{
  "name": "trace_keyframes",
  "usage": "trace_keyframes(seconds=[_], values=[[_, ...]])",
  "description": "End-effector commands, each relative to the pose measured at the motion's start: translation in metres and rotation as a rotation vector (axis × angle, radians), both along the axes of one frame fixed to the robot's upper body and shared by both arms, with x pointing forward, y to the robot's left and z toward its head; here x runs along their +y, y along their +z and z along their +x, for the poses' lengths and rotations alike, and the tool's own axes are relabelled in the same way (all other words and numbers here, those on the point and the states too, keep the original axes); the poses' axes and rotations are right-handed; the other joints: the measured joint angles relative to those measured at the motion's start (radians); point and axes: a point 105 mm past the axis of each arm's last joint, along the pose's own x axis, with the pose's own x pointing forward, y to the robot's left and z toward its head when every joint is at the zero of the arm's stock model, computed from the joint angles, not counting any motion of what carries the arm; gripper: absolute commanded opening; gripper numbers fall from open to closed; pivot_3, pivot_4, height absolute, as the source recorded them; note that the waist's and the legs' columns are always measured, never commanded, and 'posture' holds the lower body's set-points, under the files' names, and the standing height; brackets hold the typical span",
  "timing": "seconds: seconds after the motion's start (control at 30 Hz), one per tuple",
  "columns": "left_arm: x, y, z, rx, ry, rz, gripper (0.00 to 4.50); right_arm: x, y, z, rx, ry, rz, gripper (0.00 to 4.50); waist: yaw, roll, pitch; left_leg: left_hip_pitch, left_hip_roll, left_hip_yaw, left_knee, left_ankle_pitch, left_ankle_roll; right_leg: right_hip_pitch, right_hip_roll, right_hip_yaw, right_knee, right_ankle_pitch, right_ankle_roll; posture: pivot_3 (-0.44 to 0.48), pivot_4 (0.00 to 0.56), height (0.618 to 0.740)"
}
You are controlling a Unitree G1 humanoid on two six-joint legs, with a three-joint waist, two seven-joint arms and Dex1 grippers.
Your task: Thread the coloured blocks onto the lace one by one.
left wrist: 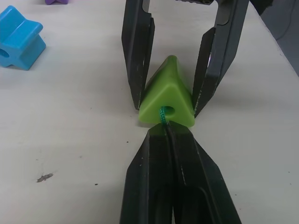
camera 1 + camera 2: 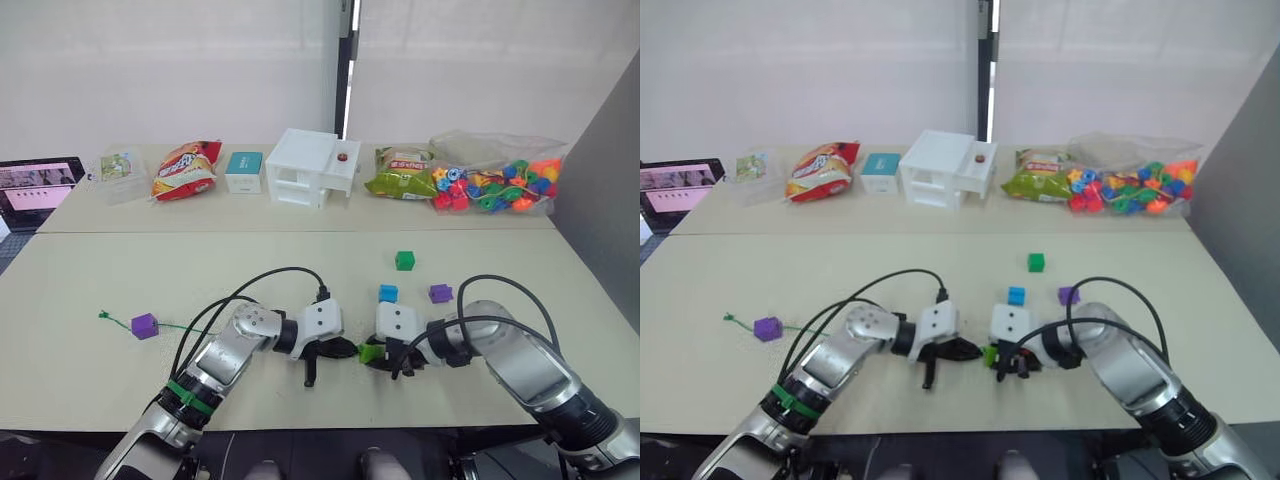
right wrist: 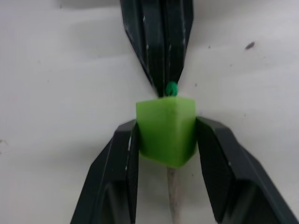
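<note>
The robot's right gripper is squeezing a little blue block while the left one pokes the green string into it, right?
Not quite: the block is a lime-green plastic wedge, not blue. The left wrist view shows the right gripper squeezing it while the left gripper pokes the thin green lace into its hole.

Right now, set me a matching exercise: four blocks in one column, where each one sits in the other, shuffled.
Things:
1. lime-green wedge
2. purple block at the robot's left
3. dark green block
4. blue block

Places:
A. loose on the table, farthest from the robot
B. on the lace, near its far end
C. clamped in the right gripper
D. loose, just beyond the right gripper

Pairs: 1-C, 2-B, 3-A, 4-D
</note>
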Motion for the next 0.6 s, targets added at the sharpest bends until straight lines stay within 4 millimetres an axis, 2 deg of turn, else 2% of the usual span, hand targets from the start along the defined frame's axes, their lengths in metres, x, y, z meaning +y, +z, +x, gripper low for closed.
trace_keyframes(seconds=[0.03,0.13,0.17,0.3,0.47,0.57,0.6], values=[[-0.015,0.007,-0.008,0.01,-0.048,-0.041,0.04,0.001,-0.011,-0.005,0.042,-0.001,-0.016,1.3,0.002,0.0,0.0,0.0,0.0,0.0,0.0,0.0,0.0,0.0,0.0,0.0,0.0,0.0,0.0,0.0,0.15,0.74],[-0.014,0.007,-0.008,0.019,-0.042,-0.042,0.04,0.001,-0.012,-0.003,0.041,-0.005,-0.016,1.3,0.003,-0.001,0.0,0.0,0.0,0.0,0.0,0.0,0.0,0.001,0.0,0.0,-0.001,0.0,0.0,0.0,0.15,0.74],[-0.014,0.007,-0.007,0.019,-0.037,-0.043,0.29,0.002,-0.012,-0.003,0.041,-0.006,-0.015,1.3,0.003,-0.001,-0.001,0.001,0.0,0.0,0.0,0.0,0.0,0.001,0.0,0.0,-0.001,0.0,0.0,0.0,0.15,0.74],[-0.008,0.01,-0.005,0.022,-0.015,-0.053,1.58,0.004,-0.014,-0.002,0.044,-0.008,-0.013,1.3,0.001,-0.001,-0.001,0.001,0.0,0.0,0.0,0.0,0.0,0.002,0.0,0.0,-0.001,0.0,0.0,0.0,0.15,0.74],[0.01,0.017,-0.003,-0.004,0.011,-0.029,3.19,0.003,-0.017,-0.001,0.045,-0.013,-0.015,1.3,-0.006,-0.001,-0.001,0.002,0.001,0.0,0.0,0.0,0.0,0.002,0.0,0.0,-0.001,0.0,0.0,0.0,0.15,0.74],[0.013,0.018,-0.003,-0.006,0.01,-0.026,4.16,0.003,-0.014,0.001,0.024,-0.028,0.003,1.3,-0.008,-0.001,-0.001,0.002,0.001,-0.001,0.0,0.0,0.0,0.002,0.001,0.0,0.0,0.0,0.0,0.0,0.15,0.74],[0.012,0.018,-0.004,-0.004,0.005,-0.025,4.47,0.003,-0.012,0.001,0.021,-0.032,0.012,1.8,-0.007,-0.001,-0.001,0.002,0.001,-0.001,0.0,0.0,0.0,0.002,0.001,0.0,0.0,0.0,0.0,0.0,0.15,0.74]])
